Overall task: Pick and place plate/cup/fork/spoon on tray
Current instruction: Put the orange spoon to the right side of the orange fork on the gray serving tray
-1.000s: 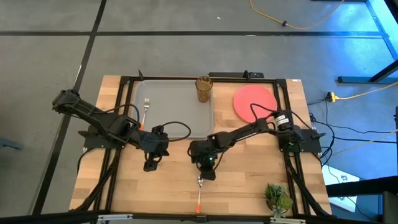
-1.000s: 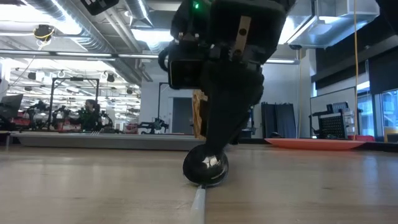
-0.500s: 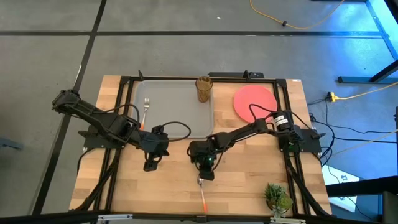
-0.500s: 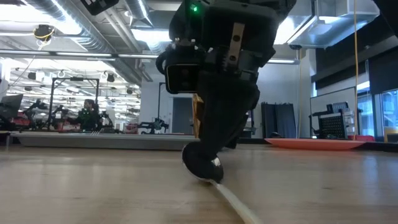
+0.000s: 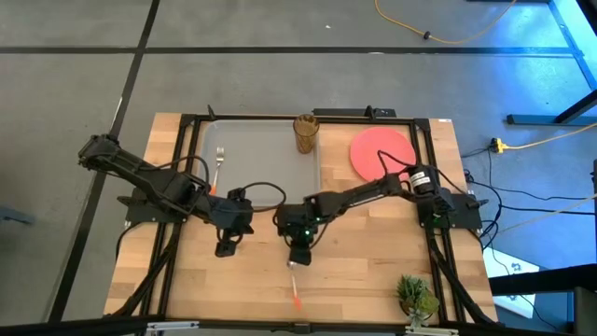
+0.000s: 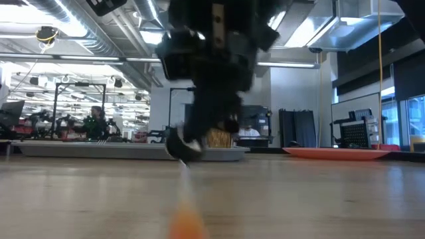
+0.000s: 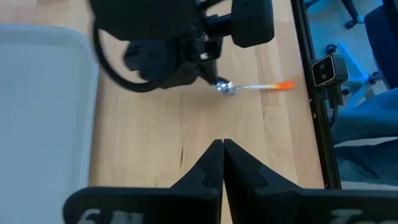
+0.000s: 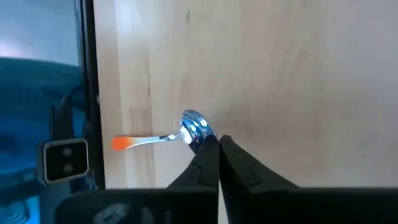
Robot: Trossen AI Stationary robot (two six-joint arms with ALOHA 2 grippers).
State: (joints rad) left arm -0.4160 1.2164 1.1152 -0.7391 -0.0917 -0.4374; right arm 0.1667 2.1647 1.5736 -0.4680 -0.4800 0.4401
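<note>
The spoon [image 5: 294, 280] lies near the table's front middle, with its silver bowl [image 8: 195, 127] at my right gripper [image 5: 297, 255] and its orange handle tip [image 5: 297, 301] toward the near edge. My right gripper is shut on the bowl. My left gripper [image 5: 224, 248] is shut and empty over bare wood left of it, near the tray's near edge. The fork [image 5: 219, 164] lies flat on the grey tray [image 5: 261, 177]. The amber cup [image 5: 305, 133] stands at the tray's far right corner. The coral plate [image 5: 381, 152] lies on the table right of the tray. My right gripper pinches the rim of the spoon's bowl [image 8: 200, 138] between its two fingertips. The fingers come from above, pointing down. In the low view the bowl [image 6: 178, 147] is raised off the wood and the handle slopes down toward the near edge; whether its tip touches the table I cannot tell.
A small green plant [image 5: 415, 297] stands at the table's near right corner. Black frame rails [image 5: 191, 159] run along the tray's sides. Bare wood [image 5: 373, 261] lies between the spoon and the plant.
My right gripper has gone toward the table's left edge and up, having shut on the spoon's bowl. The bowl, which was resting on the wood, is now lifted, and the handle has followed, its orange tip drawn a little away from the near edge.
</note>
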